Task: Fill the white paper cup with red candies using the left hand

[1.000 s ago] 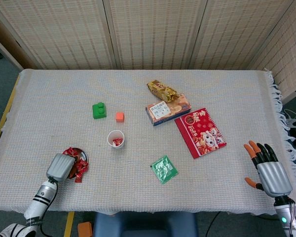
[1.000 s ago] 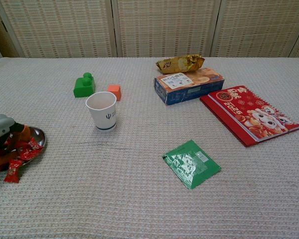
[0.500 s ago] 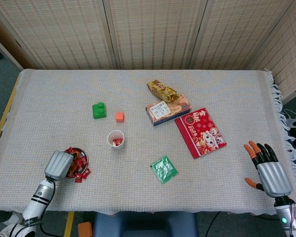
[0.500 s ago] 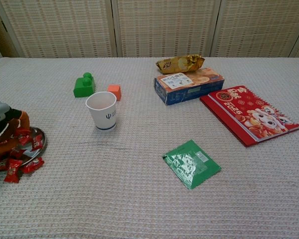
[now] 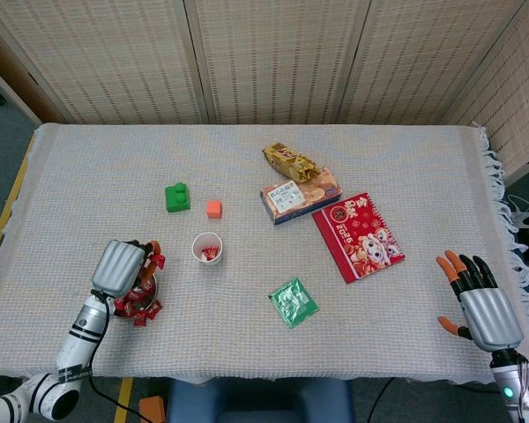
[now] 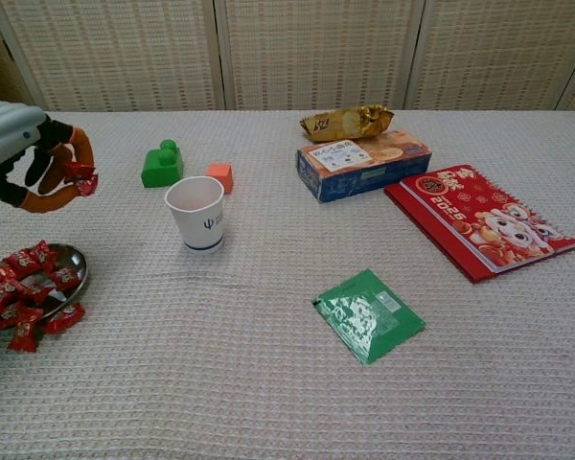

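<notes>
left hand (image 6: 24, 153) raised above metal dish (image 6: 75, 261), fingertips pinching 1 red candy (image 6: 80, 175); white paper cup (image 6: 197, 213) nearby. right hand (image 5: 481, 304) empty, fingers spread.

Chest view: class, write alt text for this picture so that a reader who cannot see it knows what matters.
The robot's left hand, raised at the far left, pinches a red candy above a metal dish of more red candies. A white paper cup stands to the right on the cloth-covered table. Blocks, snack packs, a green packet and a red calendar lie beyond.
</notes>
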`<state>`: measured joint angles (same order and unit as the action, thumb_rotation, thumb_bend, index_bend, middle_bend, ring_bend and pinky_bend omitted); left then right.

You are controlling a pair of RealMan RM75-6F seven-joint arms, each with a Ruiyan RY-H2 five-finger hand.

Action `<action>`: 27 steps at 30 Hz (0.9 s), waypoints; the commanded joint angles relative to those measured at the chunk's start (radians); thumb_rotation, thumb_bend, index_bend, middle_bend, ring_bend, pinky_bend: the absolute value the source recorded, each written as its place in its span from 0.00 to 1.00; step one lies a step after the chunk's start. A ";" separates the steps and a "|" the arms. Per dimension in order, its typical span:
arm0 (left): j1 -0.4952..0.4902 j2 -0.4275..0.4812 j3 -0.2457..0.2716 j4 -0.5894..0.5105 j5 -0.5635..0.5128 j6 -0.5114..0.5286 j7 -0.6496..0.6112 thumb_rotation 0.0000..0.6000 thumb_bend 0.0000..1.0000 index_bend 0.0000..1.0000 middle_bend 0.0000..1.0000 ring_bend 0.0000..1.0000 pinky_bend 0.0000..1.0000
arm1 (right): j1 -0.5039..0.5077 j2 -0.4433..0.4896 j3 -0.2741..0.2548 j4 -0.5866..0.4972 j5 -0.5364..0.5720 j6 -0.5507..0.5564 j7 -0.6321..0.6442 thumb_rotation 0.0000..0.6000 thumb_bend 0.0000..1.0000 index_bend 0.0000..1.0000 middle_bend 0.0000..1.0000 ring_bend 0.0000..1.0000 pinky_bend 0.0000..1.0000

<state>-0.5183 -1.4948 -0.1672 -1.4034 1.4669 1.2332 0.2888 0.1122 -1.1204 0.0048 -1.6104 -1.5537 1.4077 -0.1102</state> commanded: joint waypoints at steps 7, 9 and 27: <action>-0.132 -0.145 -0.069 0.077 -0.050 -0.080 0.118 1.00 0.60 0.74 0.71 0.67 1.00 | -0.005 0.007 0.006 0.003 0.012 0.008 0.014 1.00 0.06 0.00 0.00 0.00 0.00; -0.153 -0.176 -0.076 0.106 -0.062 -0.092 0.131 1.00 0.60 0.74 0.71 0.68 1.00 | -0.007 0.009 0.007 0.003 0.013 0.010 0.019 1.00 0.06 0.00 0.00 0.00 0.00; -0.230 -0.263 -0.071 0.211 -0.137 -0.140 0.275 1.00 0.52 0.39 0.57 0.62 0.98 | -0.008 0.016 0.013 0.003 0.021 0.013 0.031 1.00 0.06 0.00 0.00 0.00 0.00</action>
<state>-0.7484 -1.7615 -0.2411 -1.1873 1.3303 1.0919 0.5634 0.1037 -1.1048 0.0180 -1.6071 -1.5330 1.4207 -0.0795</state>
